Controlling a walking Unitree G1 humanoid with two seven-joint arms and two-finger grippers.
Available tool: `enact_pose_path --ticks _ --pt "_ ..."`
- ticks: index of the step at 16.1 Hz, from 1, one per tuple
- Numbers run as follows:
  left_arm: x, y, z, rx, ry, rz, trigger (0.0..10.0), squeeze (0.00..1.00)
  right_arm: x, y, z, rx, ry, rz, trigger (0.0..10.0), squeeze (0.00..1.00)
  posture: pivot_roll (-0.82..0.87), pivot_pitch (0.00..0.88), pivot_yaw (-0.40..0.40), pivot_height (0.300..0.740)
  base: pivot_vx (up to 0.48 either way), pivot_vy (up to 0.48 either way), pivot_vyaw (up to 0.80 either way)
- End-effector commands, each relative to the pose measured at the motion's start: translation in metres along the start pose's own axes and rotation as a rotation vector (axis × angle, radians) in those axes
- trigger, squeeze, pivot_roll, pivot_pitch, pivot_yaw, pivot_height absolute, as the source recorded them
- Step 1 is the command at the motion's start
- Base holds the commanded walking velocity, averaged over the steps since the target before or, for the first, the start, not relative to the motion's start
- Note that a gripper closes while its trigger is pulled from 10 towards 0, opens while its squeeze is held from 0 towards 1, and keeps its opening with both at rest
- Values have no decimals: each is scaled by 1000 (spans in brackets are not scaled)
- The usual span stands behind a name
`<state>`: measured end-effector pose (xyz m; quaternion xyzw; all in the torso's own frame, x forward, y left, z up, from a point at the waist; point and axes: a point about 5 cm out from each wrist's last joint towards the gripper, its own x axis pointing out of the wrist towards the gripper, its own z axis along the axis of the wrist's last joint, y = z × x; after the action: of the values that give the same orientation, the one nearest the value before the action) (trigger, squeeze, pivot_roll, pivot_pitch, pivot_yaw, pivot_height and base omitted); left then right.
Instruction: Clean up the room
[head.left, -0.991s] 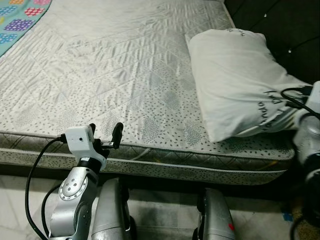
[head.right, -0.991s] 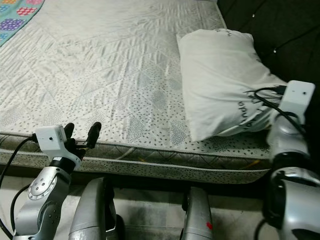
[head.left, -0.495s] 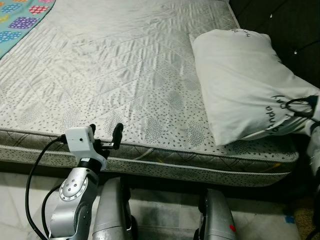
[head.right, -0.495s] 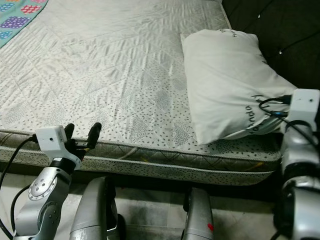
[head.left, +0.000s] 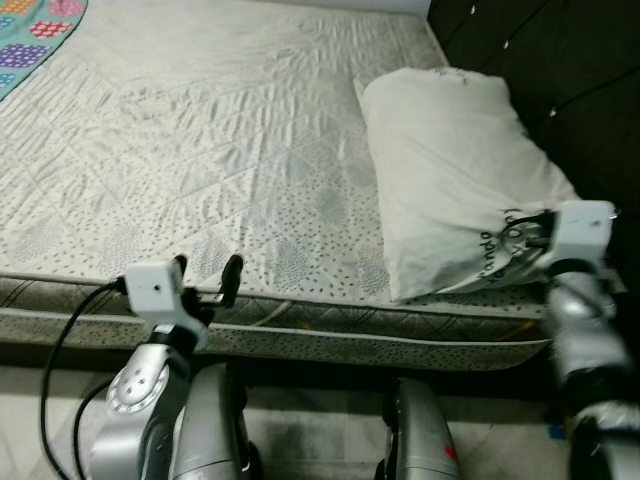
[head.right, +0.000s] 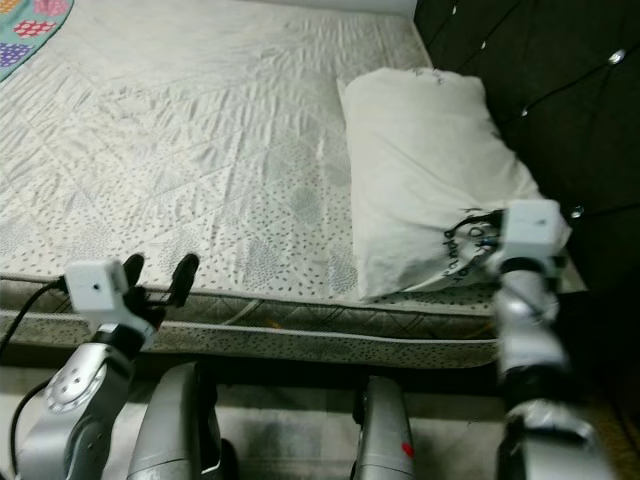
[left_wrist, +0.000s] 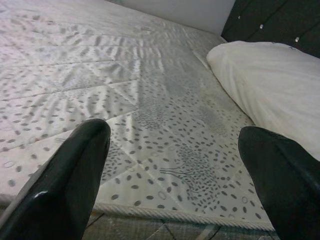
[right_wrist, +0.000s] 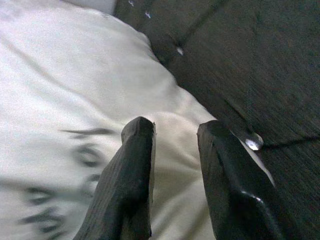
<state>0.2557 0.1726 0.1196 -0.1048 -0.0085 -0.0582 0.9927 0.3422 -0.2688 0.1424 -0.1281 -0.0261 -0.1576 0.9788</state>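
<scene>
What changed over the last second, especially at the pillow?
The right gripper has come in against the near corner of the pillow, fingers slightly apart with fabric between them; a firm grasp cannot be told. The camera shifted a little. The pillow lies as before by the headboard. The left gripper stays open at the mattress edge.

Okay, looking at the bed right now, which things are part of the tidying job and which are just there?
Part of the job:
- white pillow, lying at the bed's right end
- right gripper, fingers at the pillow's near corner
- left gripper, open, at the mattress edge

Just there:
- quilted mattress
- patterned blanket, far left corner
- dark tufted headboard
</scene>
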Motion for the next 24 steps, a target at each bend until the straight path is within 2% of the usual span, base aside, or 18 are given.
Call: enact_pose_path --ticks 1,3,6,8,10,14,15,16,17,19,24 --pt "-4 2 4 8 -8 12 10000 0 -4 10 10 0 -43 37 10000 1000 -30 37 -70 545 0 0 0" --pt "-9 2 9 8 -31 24 10000 0 -16 28 14 25 -70 110 10000 1000 -26 22 -75 545 0 0 0" --pt "-15 0 12 6 -54 27 10000 0 -28 37 13 78 -59 117 10000 1000 -26 0 -78 545 0 0 0" --pt "-15 0 12 3 -57 35 10000 0 -37 45 17 143 -65 151 10000 1000 -29 0 -76 545 0 0 0" --pt "-13 -2 13 -4 -68 37 10000 0 -45 55 18 166 -69 213 10000 1000 -31 0 -80 545 0 0 0" --pt "-11 -1 10 -7 -87 76 10000 0 -70 78 11 209 -11 354 10000 1000 -30 0 -106 545 0 0 0" --pt "-10 0 11 -11 -92 83 10000 0 -71 83 12 198 -8 396 10000 702 -31 0 -106 545 0 0 0" --pt "-9 0 11 -12 -95 84 10000 0 -70 85 13 191 -9 419 10000 31 -31 0 -106 545 0 0 0" --pt "-8 -2 10 -12 -96 80 10000 0 -66 88 19 205 -22 428 10000 0 -30 0 -104 545 0 0 0" --pt "-6 -4 10 -12 -100 70 10000 0 -61 90 26 200 -43 435 10000 0 -27 0 -102 550 0 0 0" --pt "-4 -5 7 -21 -103 69 10000 0 -56 96 27 211 -37 450 10000 0 -21 0 -110 611 0 0 0"
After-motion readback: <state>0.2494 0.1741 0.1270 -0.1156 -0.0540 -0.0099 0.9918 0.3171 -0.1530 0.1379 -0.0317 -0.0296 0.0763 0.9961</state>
